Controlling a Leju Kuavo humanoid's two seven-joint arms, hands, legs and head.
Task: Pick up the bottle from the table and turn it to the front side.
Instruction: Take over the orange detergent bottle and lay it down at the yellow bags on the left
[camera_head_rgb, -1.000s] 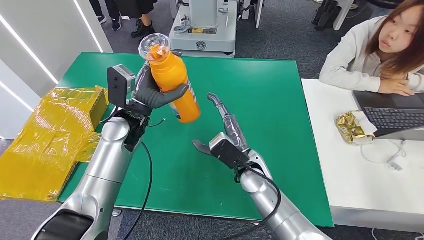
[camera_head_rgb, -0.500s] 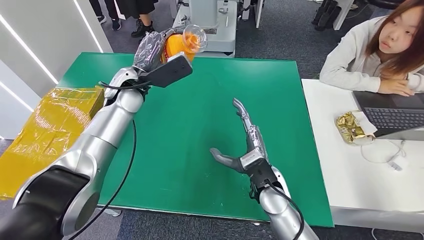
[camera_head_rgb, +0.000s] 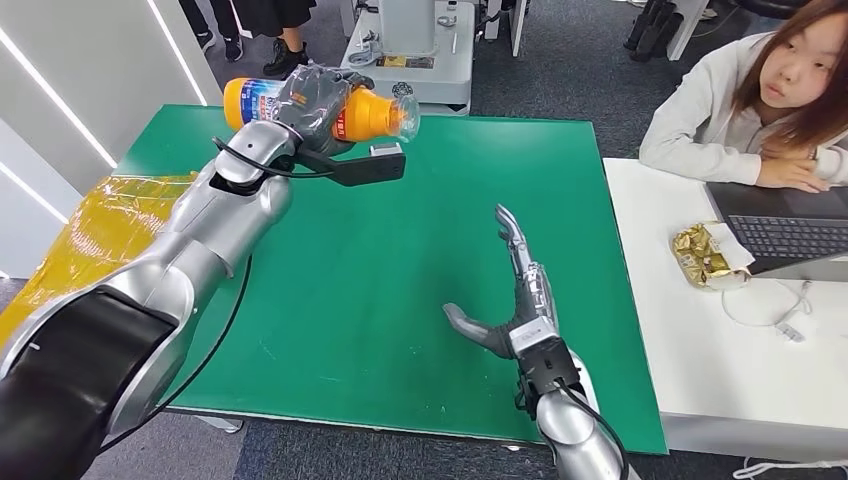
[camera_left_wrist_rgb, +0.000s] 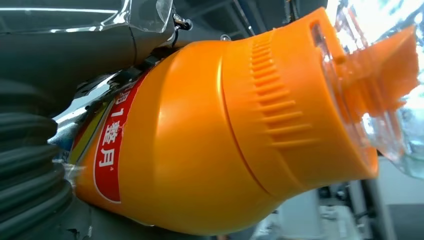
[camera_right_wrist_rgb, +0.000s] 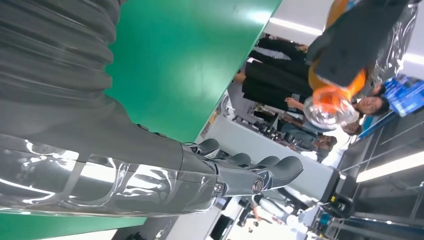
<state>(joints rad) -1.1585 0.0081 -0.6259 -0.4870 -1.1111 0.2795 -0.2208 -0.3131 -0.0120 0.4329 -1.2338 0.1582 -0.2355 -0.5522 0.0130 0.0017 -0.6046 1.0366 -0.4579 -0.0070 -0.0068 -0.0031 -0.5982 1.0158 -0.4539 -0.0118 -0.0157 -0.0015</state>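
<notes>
My left hand (camera_head_rgb: 312, 98) grips an orange bottle (camera_head_rgb: 365, 113) and holds it on its side, high over the far left part of the green table (camera_head_rgb: 400, 240). Its clear cap (camera_head_rgb: 403, 112) points right and its labelled base points left. Close up in the left wrist view, the orange bottle (camera_left_wrist_rgb: 210, 145) shows a red label and its clear cap (camera_left_wrist_rgb: 385, 85). My right hand (camera_head_rgb: 520, 300) hovers open over the near right of the table, fingers stretched forward and thumb out to the side. The right wrist view has those fingers (camera_right_wrist_rgb: 250, 172) straight, with the bottle (camera_right_wrist_rgb: 332, 90) beyond.
A yellow wrapped box (camera_head_rgb: 110, 240) sits at the table's left edge. A person (camera_head_rgb: 770, 100) sits at a white desk (camera_head_rgb: 680, 340) on the right with a laptop (camera_head_rgb: 790, 235) and a gold wrapper (camera_head_rgb: 705, 255). A machine base (camera_head_rgb: 410, 50) stands behind the table.
My left arm has rolled the bottle from upright to lying sideways, cap now pointing right. My right hand has moved a little to the right and kept its fingers forward.
</notes>
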